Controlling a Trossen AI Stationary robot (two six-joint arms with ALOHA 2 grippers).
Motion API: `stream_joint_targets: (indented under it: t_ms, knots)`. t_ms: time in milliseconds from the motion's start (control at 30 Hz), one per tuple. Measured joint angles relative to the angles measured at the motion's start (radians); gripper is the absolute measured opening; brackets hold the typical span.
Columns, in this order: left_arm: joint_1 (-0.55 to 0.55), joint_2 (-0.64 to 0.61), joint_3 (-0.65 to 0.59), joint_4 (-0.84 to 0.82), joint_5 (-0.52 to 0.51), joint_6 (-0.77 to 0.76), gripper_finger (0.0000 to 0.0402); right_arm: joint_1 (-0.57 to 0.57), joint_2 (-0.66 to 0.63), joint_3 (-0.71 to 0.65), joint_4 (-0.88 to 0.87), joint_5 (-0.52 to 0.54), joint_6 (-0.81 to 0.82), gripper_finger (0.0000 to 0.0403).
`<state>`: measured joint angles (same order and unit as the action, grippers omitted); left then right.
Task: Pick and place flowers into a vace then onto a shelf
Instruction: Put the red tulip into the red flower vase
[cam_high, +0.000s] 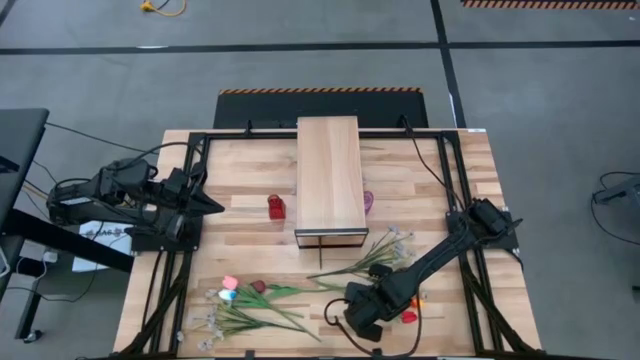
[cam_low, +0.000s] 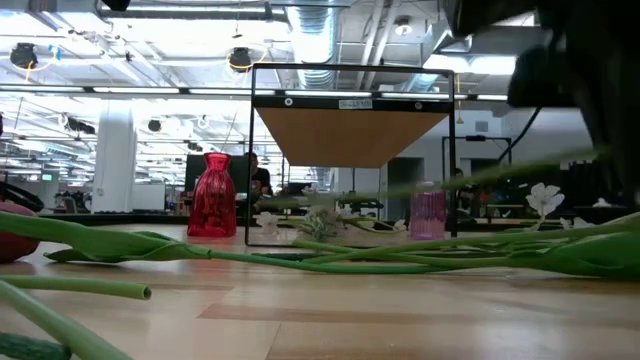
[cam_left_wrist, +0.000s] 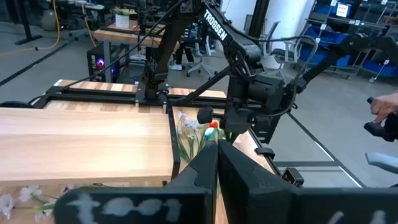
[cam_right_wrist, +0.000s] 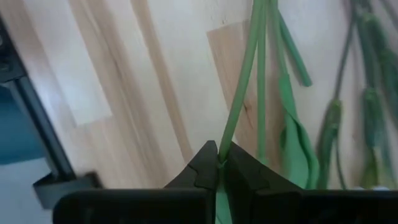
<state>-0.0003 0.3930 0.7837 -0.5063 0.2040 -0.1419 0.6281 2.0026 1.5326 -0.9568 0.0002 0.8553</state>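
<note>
The right gripper (cam_right_wrist: 217, 163) is reaching low over the near part of the slatted tabletop (cam_high: 250, 225), its two dark fingers (cam_right_wrist: 199, 171) pinched together on a thin green stem (cam_right_wrist: 239, 99) that is running forward between them. In the high view this gripper (cam_high: 352, 300) is sitting at the edge of the loose flowers (cam_high: 265, 300), a scatter of tulips and pale blossom sprays lying flat on the wood near the front edge, with a red tulip head (cam_high: 409, 316) just beside the arm. Another spray of small whitish blossoms (cam_high: 385, 250) is lying between the right arm and the shelf (cam_high: 329, 175), the light-wood plank on its thin black frame standing at the middle of the table. A red glass vase (cam_low: 212, 196) is standing upright just left of the shelf, and a small purple vase (cam_low: 427, 213) is standing at its right side. The left gripper (cam_left_wrist: 217, 158) is waiting at the left side of the table, fingers pressed together and gripping nothing
</note>
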Motion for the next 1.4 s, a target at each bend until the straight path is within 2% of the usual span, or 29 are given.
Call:
stream_joint_targets:
  t_ms: [167, 400, 633, 767, 1033, 1267, 1400]
  knots:
    - [0.000, 0.025, 0.001, 0.010, 0.014, 0.000, 0.0000, 0.000, -0.002, 0.111, -0.128, 0.000, -0.049, 0.0008]
    - [0.000, 0.194, 0.001, 0.083, 0.253, -0.007, 0.0000, -0.011, -0.004, 0.262, -0.267, -0.001, -0.131, 0.0008]
    - [0.000, 0.416, 0.022, 0.244, 0.368, -0.021, 0.0007, -0.038, -0.004, 0.356, -0.345, -0.030, -0.248, 0.0008]
    - [0.000, 0.551, 0.093, 0.247, 0.401, -0.014, 0.0028, -0.062, -0.005, 0.390, -0.411, -0.054, -0.317, 0.0008]
    - [-0.042, 0.834, 0.312, 0.235, 0.554, -0.017, 0.0065, -0.109, -0.005, 0.448, -0.463, -0.102, -0.462, 0.0008]
    - [-0.087, 1.036, 0.515, 0.087, 0.628, -0.010, 0.0076, -0.113, -0.005, 0.522, -0.491, -0.106, -0.565, 0.0008]
    - [-0.107, 1.123, 0.589, 0.067, 0.652, 0.011, 0.0076, -0.112, -0.005, 0.557, -0.503, -0.100, -0.620, 0.0008]
